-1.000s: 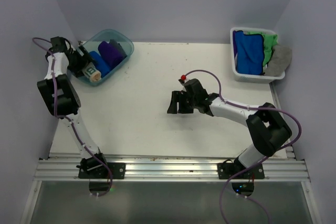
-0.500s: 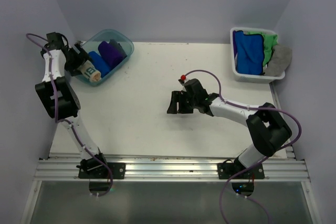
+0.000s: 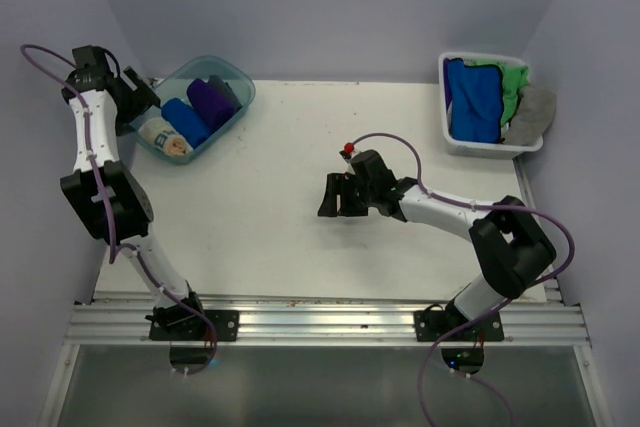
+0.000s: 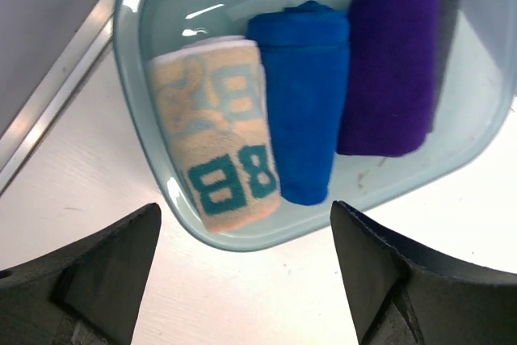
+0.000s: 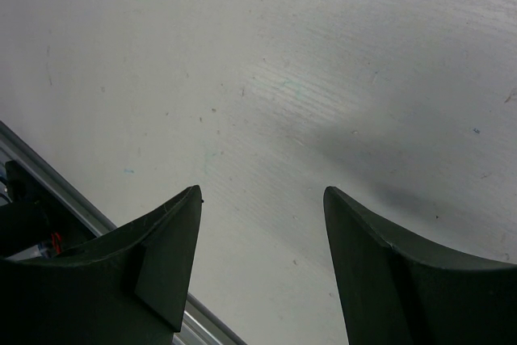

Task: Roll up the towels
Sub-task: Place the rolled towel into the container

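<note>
- Left gripper (image 4: 245, 212): jaws wide apart, nothing between them; it hangs above the tub's near rim at the far left of the table, touching nothing.
- Right gripper (image 5: 260, 195): jaws apart, holding nothing; it hovers low over bare table near the middle, well apart from both containers.
- Tub (image 4: 133, 78): translucent teal, at the table's far left corner; it holds the rolled towels side by side.
- Cream towel (image 4: 218, 143): rolled, teal lettering facing up; the outermost roll in the tub, touching the blue roll.
- Blue roll (image 4: 303, 103): royal blue, rolled, lying between the cream towel and the purple roll.
- Purple roll (image 4: 388, 62): rolled, lying against the blue roll.
- Grey strip (image 4: 447, 30): a narrow dark edge of cloth behind the purple roll; whether it is rolled I cannot tell.
- Basket (image 3: 480, 150): white, at the far right corner.
- Blue towel (image 3: 468, 97): loose and crumpled, filling the basket's left side.
- Green towel (image 3: 514, 85): loose, bunched to the right of the blue towel.
- Grey towel (image 3: 533, 112): loose, draped over the basket's right rim.
- Table (image 3: 280, 237): white top.
</note>
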